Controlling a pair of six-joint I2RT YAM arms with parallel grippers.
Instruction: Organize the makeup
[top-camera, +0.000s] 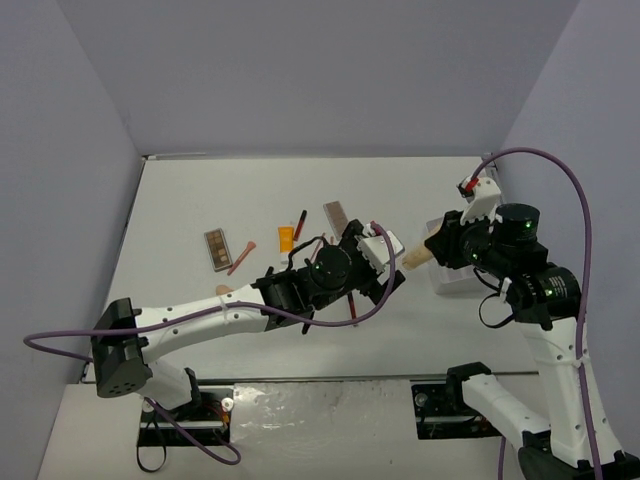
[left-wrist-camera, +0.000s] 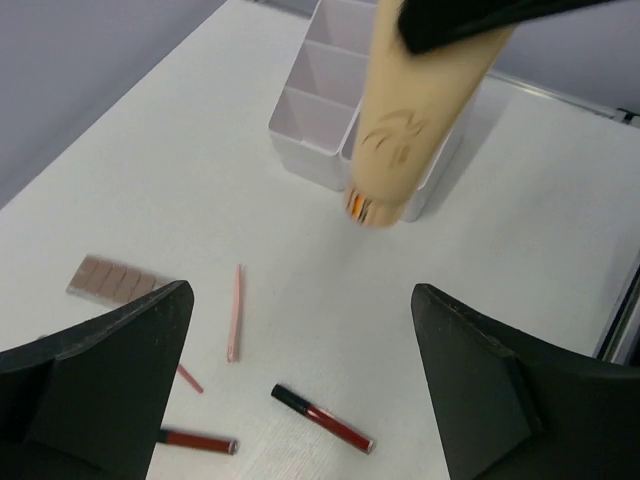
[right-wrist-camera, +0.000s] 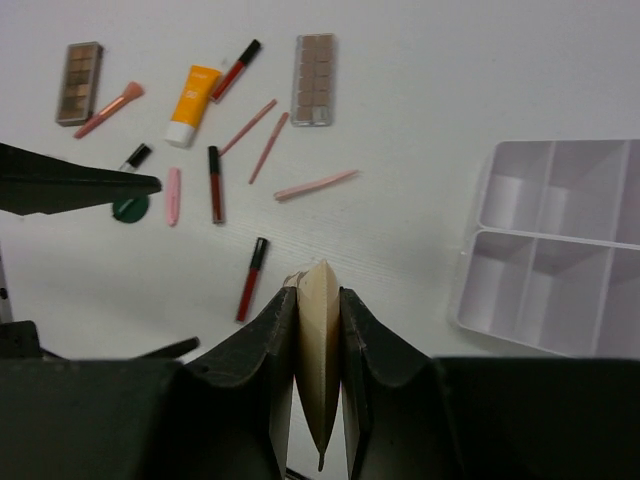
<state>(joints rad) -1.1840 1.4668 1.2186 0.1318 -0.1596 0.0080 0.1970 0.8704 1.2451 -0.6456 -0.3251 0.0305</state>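
I get bright, even light from above. The white table is nearly washed out in the top view, and the shadows under the arms are soft and faint. In the left wrist view the beige tube is smeared and out of focus, while the pink pencil looks fairly sharp. My left fingers read as dark, featureless blocks. In the right wrist view the right fingers are dim and soft, and the orange tube farther off is crisp.

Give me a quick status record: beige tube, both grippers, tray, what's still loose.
beige tube: pinched at its flat end, off the table
right gripper: shut on beige tube
left gripper: open, clear of tube
tray: visible compartments hold nothing
loose on table: two palettes, orange tube, green disc, sticks, pencils
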